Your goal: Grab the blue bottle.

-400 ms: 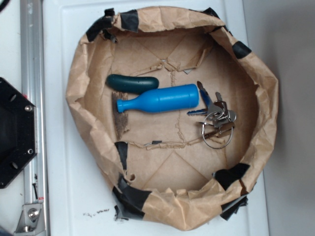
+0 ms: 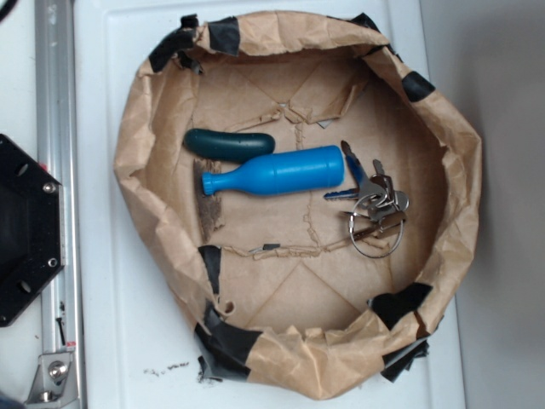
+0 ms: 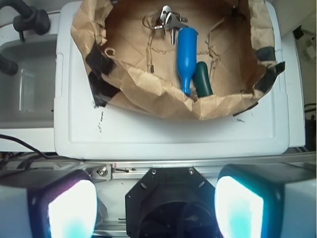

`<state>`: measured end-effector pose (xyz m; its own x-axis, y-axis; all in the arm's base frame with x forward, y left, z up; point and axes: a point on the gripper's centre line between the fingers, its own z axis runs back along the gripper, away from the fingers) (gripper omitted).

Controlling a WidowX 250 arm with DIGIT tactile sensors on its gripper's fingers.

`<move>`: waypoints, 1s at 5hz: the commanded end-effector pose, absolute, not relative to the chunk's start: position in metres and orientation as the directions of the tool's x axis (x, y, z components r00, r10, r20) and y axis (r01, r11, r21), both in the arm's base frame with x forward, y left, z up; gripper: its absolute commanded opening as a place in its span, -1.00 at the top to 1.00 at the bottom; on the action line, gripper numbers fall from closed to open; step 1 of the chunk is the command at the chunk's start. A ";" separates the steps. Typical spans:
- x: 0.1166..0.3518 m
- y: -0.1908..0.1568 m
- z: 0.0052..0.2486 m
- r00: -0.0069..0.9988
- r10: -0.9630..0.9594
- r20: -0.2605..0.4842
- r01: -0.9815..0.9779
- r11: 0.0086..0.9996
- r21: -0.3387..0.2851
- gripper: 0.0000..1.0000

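Note:
The blue bottle [image 2: 277,174] lies on its side in the middle of a brown paper basket [image 2: 136,162], neck pointing left; in the wrist view the blue bottle [image 3: 186,57] lies far ahead, neck toward me. A dark teal cucumber-shaped object [image 2: 226,145] rests against it. My gripper [image 3: 156,208] is open, its two bright pads [image 3: 72,210] wide apart with nothing between them, hovering over the black robot base [image 3: 168,198], well short of the basket. The gripper does not show in the exterior view.
A bunch of keys on rings [image 2: 373,204] lies right of the bottle's base. The paper basket, patched with black tape [image 2: 226,341], stands on a white lid [image 2: 119,324]. A metal rail [image 2: 55,170] and the black base plate [image 2: 25,230] lie to the left.

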<state>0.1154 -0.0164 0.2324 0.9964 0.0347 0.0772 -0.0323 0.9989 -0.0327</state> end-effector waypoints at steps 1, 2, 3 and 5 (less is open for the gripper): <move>0.180 0.005 0.184 0.997 0.069 0.026 -0.067 0.997 -0.044 -1.00; 0.209 0.019 0.157 0.996 0.075 0.043 -0.068 0.986 -0.149 -1.00; 0.236 0.034 0.117 0.998 0.056 0.022 -0.054 0.995 -0.088 -1.00; 0.256 0.024 0.031 0.995 -0.069 0.078 0.073 0.996 -0.049 -1.00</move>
<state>0.2461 0.0285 0.0218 0.9982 -0.0507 0.0326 0.0524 0.9970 -0.0563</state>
